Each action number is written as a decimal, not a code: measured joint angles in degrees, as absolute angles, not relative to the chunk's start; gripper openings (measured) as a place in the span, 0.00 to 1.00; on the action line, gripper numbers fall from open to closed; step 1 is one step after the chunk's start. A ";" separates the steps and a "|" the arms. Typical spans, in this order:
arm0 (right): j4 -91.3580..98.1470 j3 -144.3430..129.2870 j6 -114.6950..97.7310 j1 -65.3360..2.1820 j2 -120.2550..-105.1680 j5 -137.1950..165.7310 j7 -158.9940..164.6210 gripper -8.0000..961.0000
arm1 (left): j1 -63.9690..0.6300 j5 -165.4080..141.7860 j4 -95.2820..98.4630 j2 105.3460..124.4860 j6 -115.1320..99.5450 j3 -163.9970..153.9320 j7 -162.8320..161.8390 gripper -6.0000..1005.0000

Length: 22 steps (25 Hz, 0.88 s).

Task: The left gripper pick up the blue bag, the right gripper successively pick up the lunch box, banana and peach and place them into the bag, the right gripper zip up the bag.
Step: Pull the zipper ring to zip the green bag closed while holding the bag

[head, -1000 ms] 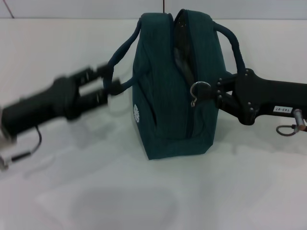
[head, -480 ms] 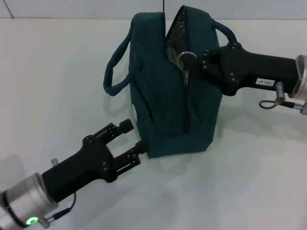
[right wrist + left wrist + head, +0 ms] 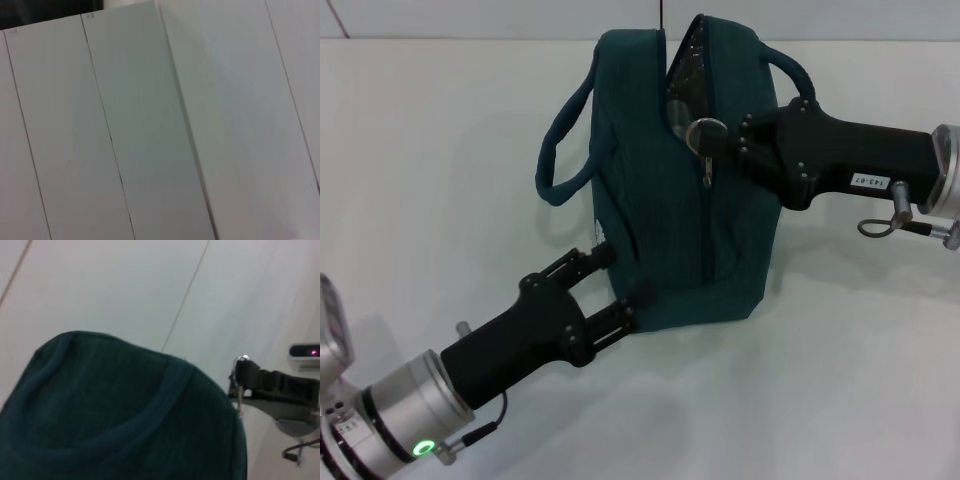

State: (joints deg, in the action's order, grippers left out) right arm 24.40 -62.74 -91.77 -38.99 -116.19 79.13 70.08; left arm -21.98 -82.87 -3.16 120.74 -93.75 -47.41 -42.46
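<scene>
Since half a second ago, the left tool [image 3: 617,287] has moved down from the left middle of the head view until its spread black fingers touch the lower left corner of the large dark teal-blue fabric bag [image 3: 650,190], gripping nothing. That bag stands upright on the white worktop [image 3: 440,150] at upper centre, its top partly unzipped, silver lining showing. From the right, the right tool [image 3: 720,140] has its fingers together on the metal ring zipper pull [image 3: 705,133] near the bag's top. One loop handle [image 3: 560,140] hangs free at the bag's left.
</scene>
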 joint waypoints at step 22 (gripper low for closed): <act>23.90 -65.31 -92.64 -38.17 -116.19 77.07 69.43 0.01 | -27.72 -83.45 -13.49 120.76 -92.53 -39.34 -34.84 0.67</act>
State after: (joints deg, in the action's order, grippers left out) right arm 23.90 -65.31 -92.64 -38.17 -116.19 77.07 69.43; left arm -27.72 -83.45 -13.49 120.76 -92.53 -39.34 -34.84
